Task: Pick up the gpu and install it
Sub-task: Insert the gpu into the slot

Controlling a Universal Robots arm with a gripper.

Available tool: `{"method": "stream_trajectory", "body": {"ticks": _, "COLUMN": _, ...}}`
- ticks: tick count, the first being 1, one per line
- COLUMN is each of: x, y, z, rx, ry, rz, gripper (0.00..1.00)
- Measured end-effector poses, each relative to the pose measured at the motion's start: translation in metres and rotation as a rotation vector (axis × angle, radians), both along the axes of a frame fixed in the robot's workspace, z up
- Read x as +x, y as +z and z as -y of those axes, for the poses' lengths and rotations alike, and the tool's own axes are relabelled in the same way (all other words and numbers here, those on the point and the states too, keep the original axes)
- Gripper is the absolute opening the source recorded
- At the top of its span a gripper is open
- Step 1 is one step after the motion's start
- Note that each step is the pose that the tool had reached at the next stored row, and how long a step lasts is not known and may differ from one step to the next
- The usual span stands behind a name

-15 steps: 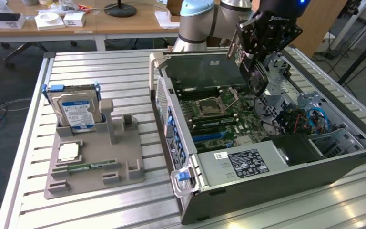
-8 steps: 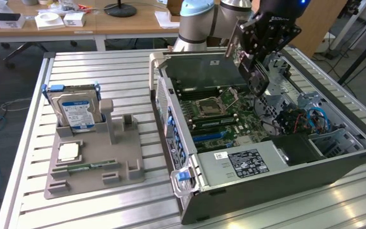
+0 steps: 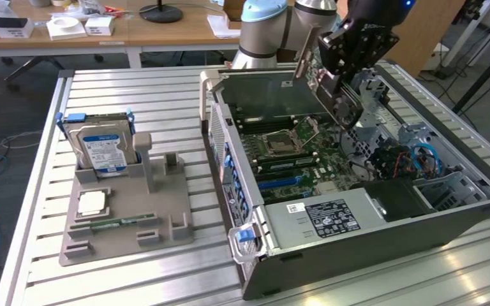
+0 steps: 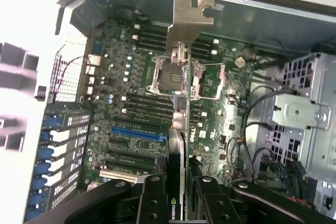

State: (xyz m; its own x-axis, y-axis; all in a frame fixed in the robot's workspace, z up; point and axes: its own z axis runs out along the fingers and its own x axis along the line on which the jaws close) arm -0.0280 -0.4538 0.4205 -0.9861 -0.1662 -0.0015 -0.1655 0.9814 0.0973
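Getting held over the open case (image 3: pixel 381 236): gpu (image 4: pixel 181 124) is pinched edge-on in the gripper (image 4: pixel 177 195).
Long axis is roughly level, crosswise to the gripper, bracket (image 4: pixel 188 22) end farthest, motherboard (image 4: pixel 131 103) slots not yet touched.

The case (image 3: pixel 339 264) lies open on top; room over the board (image 4: pixel 131 108) is free, where the gripper (image 4: pixel 177 190) holds the gpu (image 4: pixel 179 129). Cables (image 3: pixel 415 159) and a metal cage (image 4: pixel 302 114) crowd the exterior view's right.

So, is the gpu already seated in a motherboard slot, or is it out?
Out. The pincer grips the gpu raised over the open case, with a gap between the card and the motherboard.
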Motion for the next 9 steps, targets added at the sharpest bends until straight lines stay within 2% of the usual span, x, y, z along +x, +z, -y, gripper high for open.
{"method": "stream_trajectory", "body": {"ticks": 9, "x": 0.0, "y": -0.002, "z": 0.0, "rx": 0.0, "ry": 0.164, "rz": -0.0001, "gripper": 0.26}}
